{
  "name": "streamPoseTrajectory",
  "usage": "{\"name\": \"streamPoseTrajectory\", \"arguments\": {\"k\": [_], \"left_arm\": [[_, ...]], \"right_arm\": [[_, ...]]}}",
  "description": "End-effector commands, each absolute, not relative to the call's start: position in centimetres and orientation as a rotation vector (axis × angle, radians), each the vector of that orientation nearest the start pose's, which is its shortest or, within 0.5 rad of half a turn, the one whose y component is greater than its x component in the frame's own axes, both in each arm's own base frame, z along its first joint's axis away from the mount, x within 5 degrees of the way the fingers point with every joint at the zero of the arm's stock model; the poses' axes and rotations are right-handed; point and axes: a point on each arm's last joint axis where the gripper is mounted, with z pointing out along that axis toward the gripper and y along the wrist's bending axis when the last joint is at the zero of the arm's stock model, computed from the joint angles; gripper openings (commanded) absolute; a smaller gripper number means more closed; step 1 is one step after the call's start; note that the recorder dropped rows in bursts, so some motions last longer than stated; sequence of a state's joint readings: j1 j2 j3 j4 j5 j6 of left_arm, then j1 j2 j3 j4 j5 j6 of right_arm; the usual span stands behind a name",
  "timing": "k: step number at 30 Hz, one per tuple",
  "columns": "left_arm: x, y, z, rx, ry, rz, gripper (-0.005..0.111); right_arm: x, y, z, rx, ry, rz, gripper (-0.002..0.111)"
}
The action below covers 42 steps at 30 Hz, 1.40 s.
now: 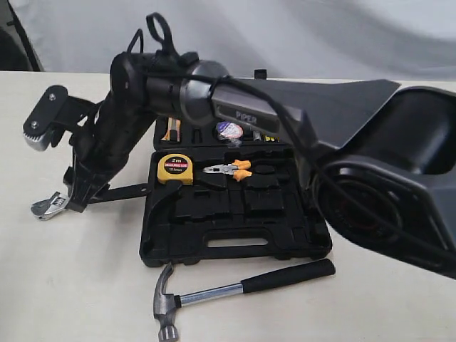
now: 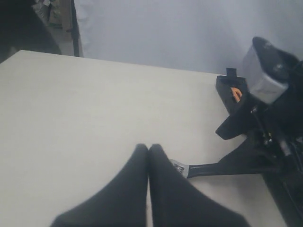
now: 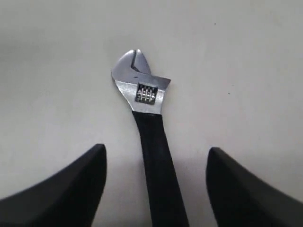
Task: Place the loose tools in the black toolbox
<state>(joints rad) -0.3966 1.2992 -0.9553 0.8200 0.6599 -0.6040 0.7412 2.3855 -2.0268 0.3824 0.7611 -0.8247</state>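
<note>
Right gripper (image 3: pixel 156 151): jaws spread, adjustable wrench (image 3: pixel 150 125) handle lying between them on the table (image 3: pixel 246 71), clear of both. Left gripper (image 2: pixel 148 150): jaws pressed together.

Soft, even light from overhead leaves the pale desk (image 1: pixel 71 285) bright, with only faint, blurry-edged shadows under the hammer (image 1: pixel 239 287) and the toolbox (image 1: pixel 299 242), whose black plastic swallows most detail; the arm (image 1: pixel 399 178) close to the lens on the right is a dark, soft-edged mass. In the right wrist view the wrench (image 3: pixel 152 151) is sharp, its silver head catching a mild white sheen, while the right fingers (image 3: pixel 61 189) are out-of-focus black shapes. The left wrist view is hazy and low in contrast throughout, the left fingers (image 2: pixel 123 194) smeared.
</note>
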Motion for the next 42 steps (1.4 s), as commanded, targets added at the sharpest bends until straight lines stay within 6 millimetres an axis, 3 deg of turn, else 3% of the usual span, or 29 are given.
{"name": "streamPoseTrajectory", "arguments": {"k": [1,8,14,16,19,23,27,31,38,42], "left_arm": [[26.3,-6.6,30.7,0.306,2.223,0.348,0.001],[26.3,-6.6,30.7,0.306,2.223,0.348,0.001],[26.3,-6.6,30.7,0.306,2.223,0.348,0.001],[26.3,-6.6,30.7,0.306,2.223,0.348,0.001],[26.3,-6.6,30.7,0.306,2.223,0.348,0.001],[26.3,-6.6,30.7,0.306,2.223,0.348,0.001],[26.3,-6.6,30.7,0.306,2.223,0.348,0.001],[26.3,-6.6,30.7,0.306,2.223,0.348,0.001],[26.3,-6.6,30.7,0.306,2.223,0.348,0.001],[26.3,-6.6,30.7,0.306,2.223,0.348,0.001]], "right_arm": [[38.9,37.3,15.2,-1.522,2.048,0.389,0.062],[40.4,36.0,12.5,-1.525,2.182,0.404,0.061],[40.0,35.0,11.8,-1.551,2.309,0.497,0.022],[40.0,35.1,12.3,-1.553,2.308,0.517,0.014],[40.1,35.5,13.1,-1.529,2.29,0.546,0.021],[40.6,35.9,14.9,-1.488,2.259,0.566,0.046],[40.6,36.1,16.6,-1.495,2.247,0.586,0.062],[40.4,36.0,16.4,-1.527,2.268,0.593,0.063],[40.5,35.7,12.4,-1.604,2.338,0.538,0.063],[40.1,35.5,11.7,-1.691,2.331,0.543,0.061]]}}
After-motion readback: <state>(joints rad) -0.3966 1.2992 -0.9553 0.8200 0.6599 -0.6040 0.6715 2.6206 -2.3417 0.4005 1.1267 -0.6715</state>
